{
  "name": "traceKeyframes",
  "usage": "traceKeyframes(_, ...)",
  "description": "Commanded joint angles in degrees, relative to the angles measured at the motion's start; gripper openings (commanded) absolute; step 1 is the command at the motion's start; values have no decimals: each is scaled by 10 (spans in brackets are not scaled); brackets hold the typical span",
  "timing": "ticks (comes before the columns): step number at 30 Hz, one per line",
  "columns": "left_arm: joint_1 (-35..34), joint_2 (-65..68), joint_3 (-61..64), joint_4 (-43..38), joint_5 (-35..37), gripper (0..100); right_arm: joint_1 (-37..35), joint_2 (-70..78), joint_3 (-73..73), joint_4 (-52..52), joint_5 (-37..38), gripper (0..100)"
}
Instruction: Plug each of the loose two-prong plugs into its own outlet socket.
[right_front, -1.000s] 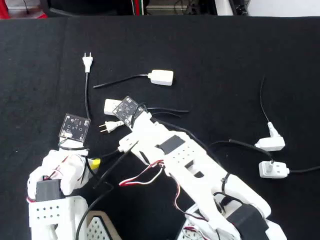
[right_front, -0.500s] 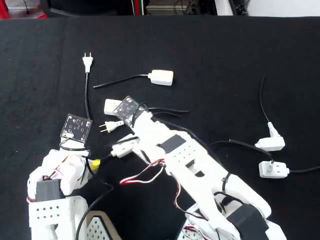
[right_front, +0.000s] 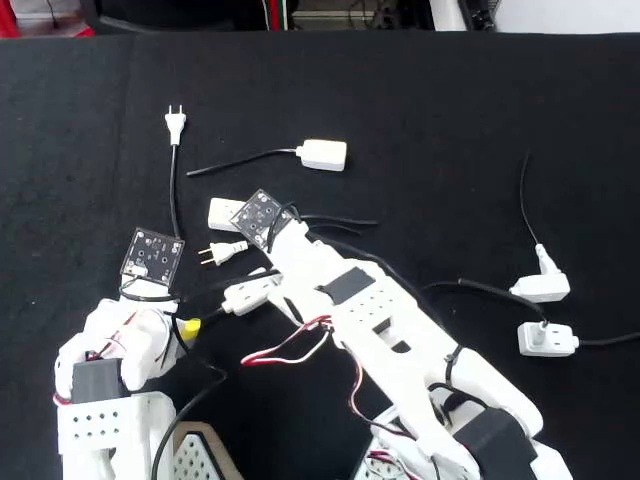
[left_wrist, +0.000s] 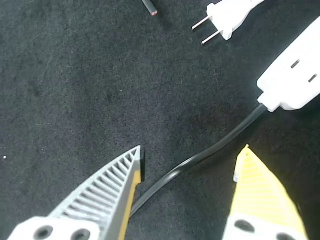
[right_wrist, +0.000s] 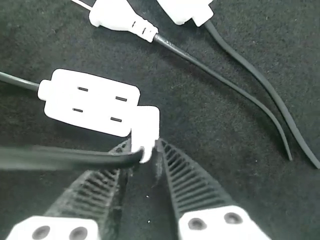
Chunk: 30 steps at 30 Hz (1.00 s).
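Note:
My right gripper (right_wrist: 145, 150) is shut on a white two-prong plug (right_wrist: 146, 131) with a black cord. The plug's body touches the end of a white outlet block (right_wrist: 90, 102), and its prongs are hidden. In the high view this block (right_front: 250, 292) lies just left of the right arm. My left gripper (left_wrist: 192, 150) stands open, straddling the block's black cable (left_wrist: 200, 157) without holding it. A loose plug (right_front: 222, 252) lies just beyond the block, prongs pointing left. Another loose plug (right_front: 175, 122) lies at the far left, and a white outlet socket (right_front: 322, 154) lies behind the centre.
A second white socket block (right_front: 225, 212) sits partly under the right wrist. At the right, two sockets, each with a plug (right_front: 540, 285) in it, lie close together with their cables. Black cords (right_front: 335, 222) cross the middle of the black table.
The outlet block and its black cable have slid a little to the left, toward my left gripper. My right gripper has closed on the plug, and the left arm has stayed put.

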Motion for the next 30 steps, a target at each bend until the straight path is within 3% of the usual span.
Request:
traceKeyframes(1, -7, -5, -4, -2, -4, 295, 10, -2, -37, -13, 1, 142)
traceKeyframes(11, -7, -5, -4, -2, -4, 295, 10, -2, -34, -45, 0, 75)
traceKeyframes(22, -7, -5, -4, -1, -4, 295, 10, -1, -34, -44, 4, 79)
traceKeyframes(30, -7, -5, -4, -1, -4, 295, 10, 73, -72, -40, 4, 137)
